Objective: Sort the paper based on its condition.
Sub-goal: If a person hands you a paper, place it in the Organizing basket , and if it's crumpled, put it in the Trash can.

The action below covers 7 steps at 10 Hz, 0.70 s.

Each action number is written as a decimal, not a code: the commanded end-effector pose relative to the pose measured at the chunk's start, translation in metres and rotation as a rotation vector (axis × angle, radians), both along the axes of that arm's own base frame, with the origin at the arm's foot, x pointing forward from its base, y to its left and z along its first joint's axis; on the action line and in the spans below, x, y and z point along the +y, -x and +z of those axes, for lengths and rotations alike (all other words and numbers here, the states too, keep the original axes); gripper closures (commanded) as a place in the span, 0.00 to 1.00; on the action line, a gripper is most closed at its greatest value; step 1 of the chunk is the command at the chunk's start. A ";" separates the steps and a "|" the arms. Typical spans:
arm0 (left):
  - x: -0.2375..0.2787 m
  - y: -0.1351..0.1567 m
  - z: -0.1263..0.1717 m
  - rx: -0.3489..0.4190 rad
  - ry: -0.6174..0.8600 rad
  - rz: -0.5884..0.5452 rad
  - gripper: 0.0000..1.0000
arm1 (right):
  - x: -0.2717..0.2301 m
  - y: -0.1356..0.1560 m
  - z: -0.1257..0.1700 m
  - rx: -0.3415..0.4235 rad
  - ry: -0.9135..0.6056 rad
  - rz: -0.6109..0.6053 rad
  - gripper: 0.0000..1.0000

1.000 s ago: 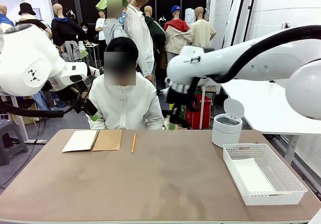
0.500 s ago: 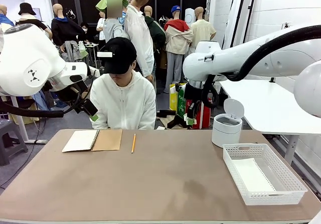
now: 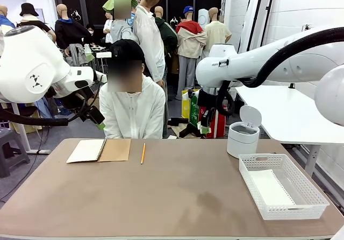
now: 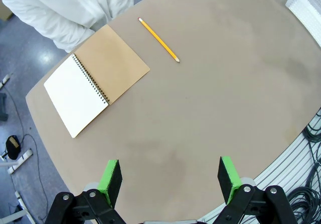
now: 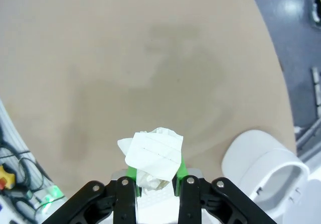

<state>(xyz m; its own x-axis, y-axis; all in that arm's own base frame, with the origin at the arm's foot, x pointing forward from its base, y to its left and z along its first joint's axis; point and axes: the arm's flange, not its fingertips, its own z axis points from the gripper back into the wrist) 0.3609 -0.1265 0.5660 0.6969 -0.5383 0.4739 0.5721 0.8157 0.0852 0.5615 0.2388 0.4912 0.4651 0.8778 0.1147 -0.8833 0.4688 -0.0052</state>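
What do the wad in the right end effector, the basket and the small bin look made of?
Wad: crumpled white paper, matte, with creases and a fold line. Basket: white moulded plastic by the look of it, with mesh walls and a handle slot. Bin: probably smooth white plastic, faintly glossy, lid tipped open.

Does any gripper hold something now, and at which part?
The right gripper pinches a crumpled white paper ball at its lower part; the left gripper holds nothing.

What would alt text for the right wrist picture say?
A black pincer with green pads grips a crumpled white paper ball above a brown table. A small white bin with its lid open stands at the lower right.
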 end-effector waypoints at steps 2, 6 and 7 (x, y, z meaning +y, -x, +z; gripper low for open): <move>0.001 0.000 0.001 0.000 0.006 -0.002 0.00 | -0.026 -0.004 0.015 -0.163 0.191 -0.185 0.71; 0.001 0.000 0.001 0.000 0.006 -0.002 0.00 | -0.068 -0.026 0.017 -0.272 0.365 -0.371 0.71; 0.001 0.000 0.001 0.000 0.006 -0.002 0.00 | -0.079 -0.033 0.011 -0.297 0.401 -0.396 0.71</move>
